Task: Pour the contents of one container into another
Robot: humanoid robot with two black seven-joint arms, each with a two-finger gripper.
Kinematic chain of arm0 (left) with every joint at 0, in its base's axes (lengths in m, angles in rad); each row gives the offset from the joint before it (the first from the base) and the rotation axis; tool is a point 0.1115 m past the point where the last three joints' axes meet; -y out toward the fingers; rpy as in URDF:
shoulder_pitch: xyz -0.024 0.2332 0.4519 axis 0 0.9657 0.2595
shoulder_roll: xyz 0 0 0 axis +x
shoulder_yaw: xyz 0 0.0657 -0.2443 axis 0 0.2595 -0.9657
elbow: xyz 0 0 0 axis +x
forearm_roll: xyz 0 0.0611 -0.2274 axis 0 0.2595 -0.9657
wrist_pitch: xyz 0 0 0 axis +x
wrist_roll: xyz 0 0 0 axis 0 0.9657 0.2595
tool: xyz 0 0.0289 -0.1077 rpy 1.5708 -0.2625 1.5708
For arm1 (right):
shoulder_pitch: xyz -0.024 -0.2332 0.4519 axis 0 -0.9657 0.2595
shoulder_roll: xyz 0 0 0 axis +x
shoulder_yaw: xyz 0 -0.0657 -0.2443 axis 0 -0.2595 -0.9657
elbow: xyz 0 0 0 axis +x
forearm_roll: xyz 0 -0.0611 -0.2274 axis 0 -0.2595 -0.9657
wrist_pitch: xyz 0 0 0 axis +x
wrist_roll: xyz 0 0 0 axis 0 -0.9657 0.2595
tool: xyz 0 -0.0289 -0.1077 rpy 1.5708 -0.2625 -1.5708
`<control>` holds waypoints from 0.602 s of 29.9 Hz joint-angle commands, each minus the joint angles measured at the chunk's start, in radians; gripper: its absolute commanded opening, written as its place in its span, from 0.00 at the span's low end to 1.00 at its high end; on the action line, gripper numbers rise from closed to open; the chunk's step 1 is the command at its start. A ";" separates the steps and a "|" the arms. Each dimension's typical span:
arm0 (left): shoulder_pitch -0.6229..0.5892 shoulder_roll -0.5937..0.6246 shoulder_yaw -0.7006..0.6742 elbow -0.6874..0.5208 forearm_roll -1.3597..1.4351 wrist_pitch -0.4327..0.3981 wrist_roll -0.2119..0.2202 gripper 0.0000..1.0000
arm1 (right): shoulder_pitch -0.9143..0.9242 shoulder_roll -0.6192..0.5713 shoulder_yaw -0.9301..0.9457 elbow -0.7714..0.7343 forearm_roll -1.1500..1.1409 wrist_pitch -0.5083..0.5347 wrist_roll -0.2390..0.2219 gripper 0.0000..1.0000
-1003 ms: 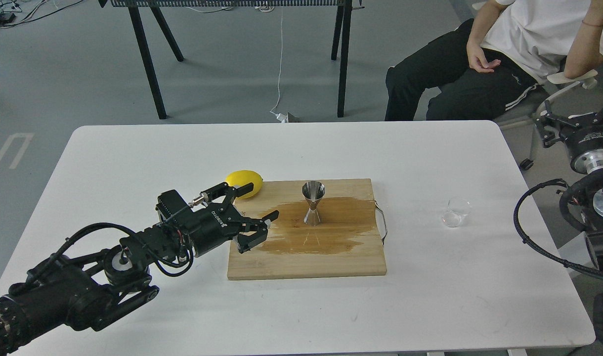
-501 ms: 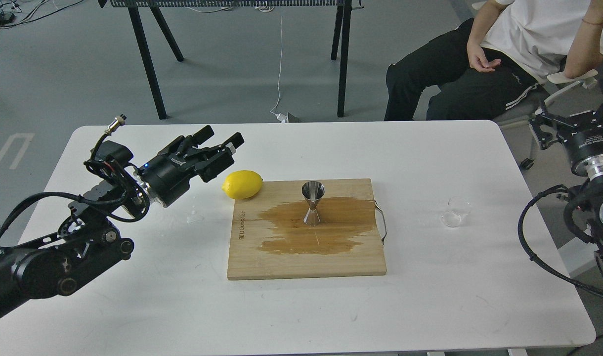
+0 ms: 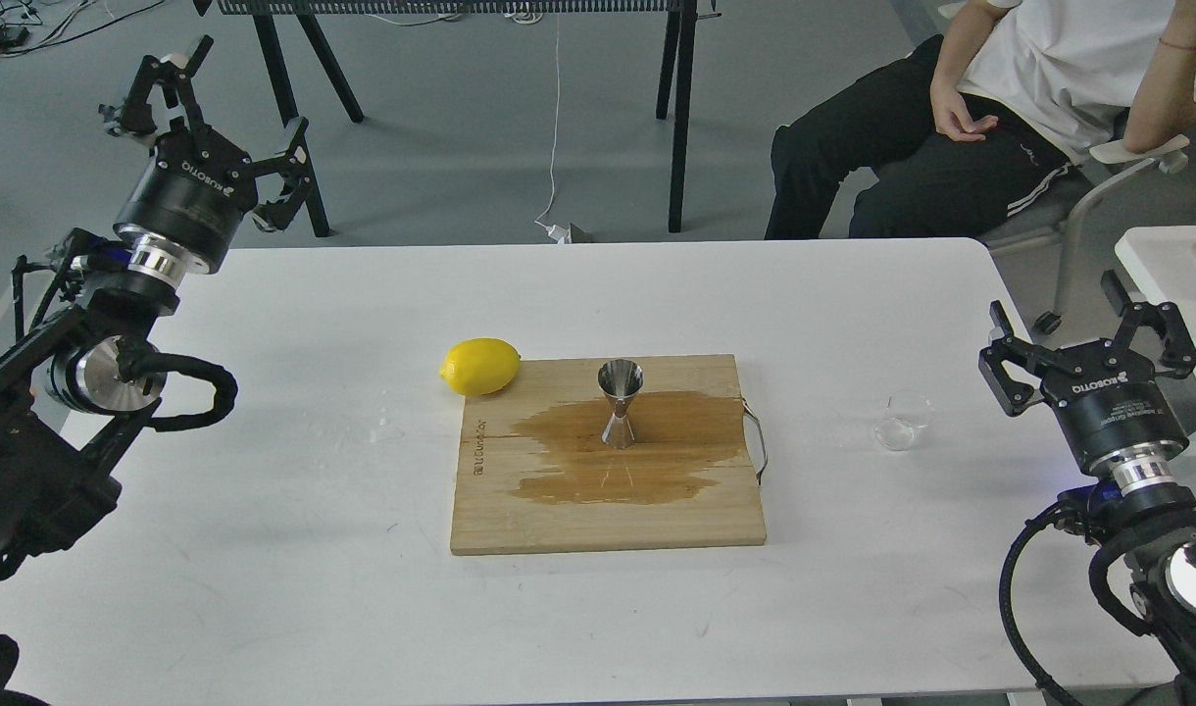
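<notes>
The steel jigger point(image 3: 621, 402) stands upright on the wooden board point(image 3: 608, 520), in the middle of a dark wet patch. The small clear glass cup point(image 3: 905, 421) sits upright on the white table to the right of the board. My right gripper point(image 3: 1090, 338) is open and empty, raised just right of the cup and pointing away from me. My left gripper point(image 3: 224, 118) is open and empty too, lifted high at the far left, well away from both containers.
A yellow lemon point(image 3: 480, 366) lies by the board's far left corner. A metal handle point(image 3: 757, 441) sticks out of the board's right side. Small water drops point(image 3: 384, 428) lie left of the board. A seated person point(image 3: 1000, 108) is beyond the table's far right corner.
My left arm has swung from over the board's left edge up and back to the far left. My right gripper has come down and inward, close to the glass cup.
</notes>
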 commanded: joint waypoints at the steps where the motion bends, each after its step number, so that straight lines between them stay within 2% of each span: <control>1: 0.001 -0.003 -0.003 0.068 -0.117 -0.062 0.001 1.00 | -0.091 0.002 -0.006 0.058 0.012 0.000 -0.001 1.00; 8: 0.065 -0.015 0.002 0.094 -0.317 -0.092 0.004 1.00 | -0.114 0.005 -0.090 0.086 0.053 -0.001 -0.003 0.99; 11: 0.072 -0.053 0.002 0.097 -0.321 -0.084 0.004 1.00 | -0.119 0.040 -0.097 0.081 0.145 -0.073 -0.001 0.99; 15: 0.079 -0.055 0.002 0.099 -0.321 -0.081 0.002 1.00 | -0.122 0.089 -0.089 0.054 0.153 -0.093 0.009 0.99; 18: 0.079 -0.050 0.002 0.099 -0.323 -0.079 0.001 1.00 | -0.119 0.094 -0.098 0.031 0.161 -0.152 -0.003 0.98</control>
